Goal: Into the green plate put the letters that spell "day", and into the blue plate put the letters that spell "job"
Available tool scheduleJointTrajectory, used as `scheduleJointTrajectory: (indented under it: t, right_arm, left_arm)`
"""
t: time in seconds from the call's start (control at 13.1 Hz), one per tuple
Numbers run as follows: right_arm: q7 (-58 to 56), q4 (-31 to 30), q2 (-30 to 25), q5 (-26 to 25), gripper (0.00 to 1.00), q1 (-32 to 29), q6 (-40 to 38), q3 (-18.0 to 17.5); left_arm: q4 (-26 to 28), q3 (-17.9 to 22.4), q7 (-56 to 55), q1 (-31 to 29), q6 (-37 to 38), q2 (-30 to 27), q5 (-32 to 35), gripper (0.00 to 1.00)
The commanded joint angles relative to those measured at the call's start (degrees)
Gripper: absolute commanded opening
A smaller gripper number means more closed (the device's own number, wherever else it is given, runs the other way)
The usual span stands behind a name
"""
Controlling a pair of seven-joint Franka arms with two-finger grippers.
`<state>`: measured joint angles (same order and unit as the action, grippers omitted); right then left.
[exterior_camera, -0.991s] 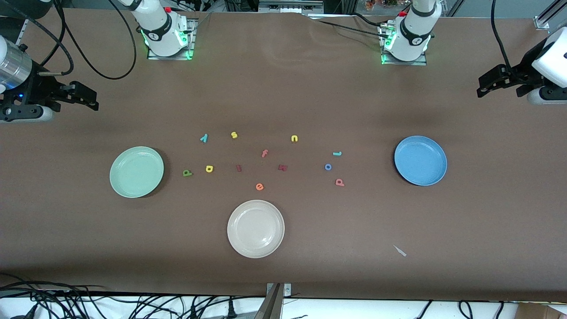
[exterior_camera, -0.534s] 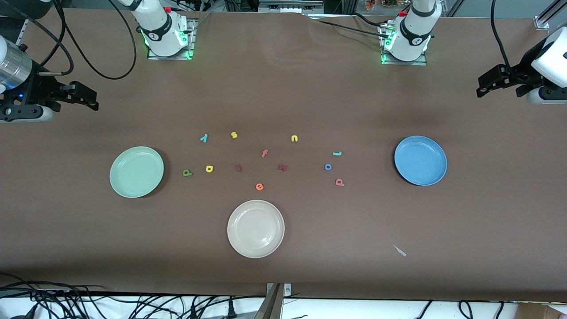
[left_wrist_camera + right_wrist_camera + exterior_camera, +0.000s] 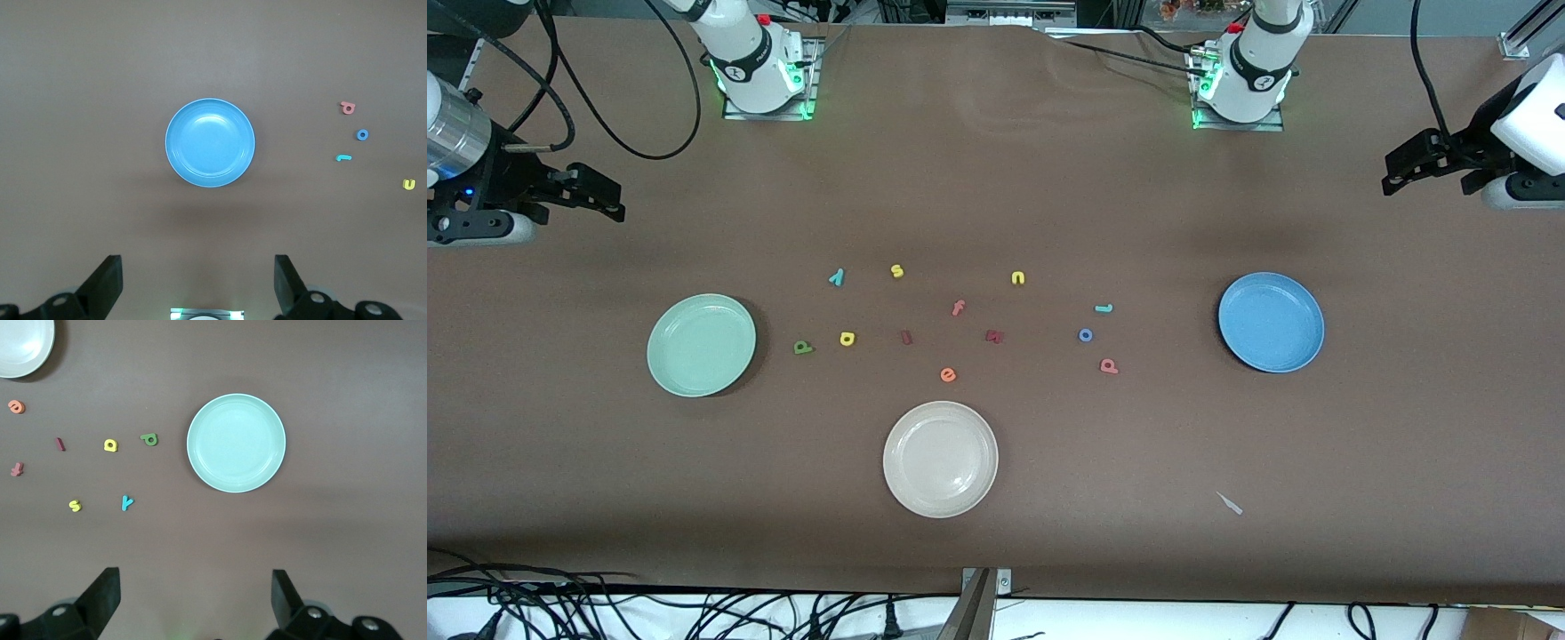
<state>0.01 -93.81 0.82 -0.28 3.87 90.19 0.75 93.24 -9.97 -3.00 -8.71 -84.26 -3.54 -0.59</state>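
The green plate (image 3: pixel 701 345) (image 3: pixel 236 443) lies toward the right arm's end of the table. Beside it lie the green d (image 3: pixel 803 348) (image 3: pixel 150 439), yellow a (image 3: pixel 847 339) (image 3: pixel 111 445) and teal y (image 3: pixel 837 277) (image 3: pixel 127 502). The blue plate (image 3: pixel 1271 322) (image 3: pixel 210 143) lies toward the left arm's end, with the teal j (image 3: pixel 1104 308) (image 3: pixel 343 158), blue o (image 3: pixel 1086 335) (image 3: pixel 362 135) and pink b (image 3: pixel 1109 365) (image 3: pixel 347 107) beside it. Both plates hold nothing. My right gripper (image 3: pixel 609 197) (image 3: pixel 195 597) and left gripper (image 3: pixel 1396 175) (image 3: pixel 198 280) hang high over their table ends, open and holding nothing.
A cream plate (image 3: pixel 940 459) sits nearest the front camera. Between the coloured plates lie a yellow s (image 3: pixel 897 271), yellow n (image 3: pixel 1018 278), orange f (image 3: pixel 958 308), orange e (image 3: pixel 948 375) and two dark red letters (image 3: pixel 906 337), (image 3: pixel 995 336). A small pale scrap (image 3: pixel 1230 503) lies near the front edge.
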Motion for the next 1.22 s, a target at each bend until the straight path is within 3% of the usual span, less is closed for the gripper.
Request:
scheduleJointTrajectory:
  t: [0.0, 1.14]
  right_arm:
    - [0.17, -0.76, -0.73, -0.25, 1.00, -0.27, 0.34, -0.31]
    - [0.08, -0.32, 0.67, 0.19, 1.00, -0.27, 0.87, -0.31]
  left_arm:
    - [-1.75, -0.22, -0.52, 0.28, 1.29, 0.55, 1.20, 1.00]
    - [-1.92, -3.56, -0.43, 0.37, 1.29, 0.55, 1.29, 1.00]
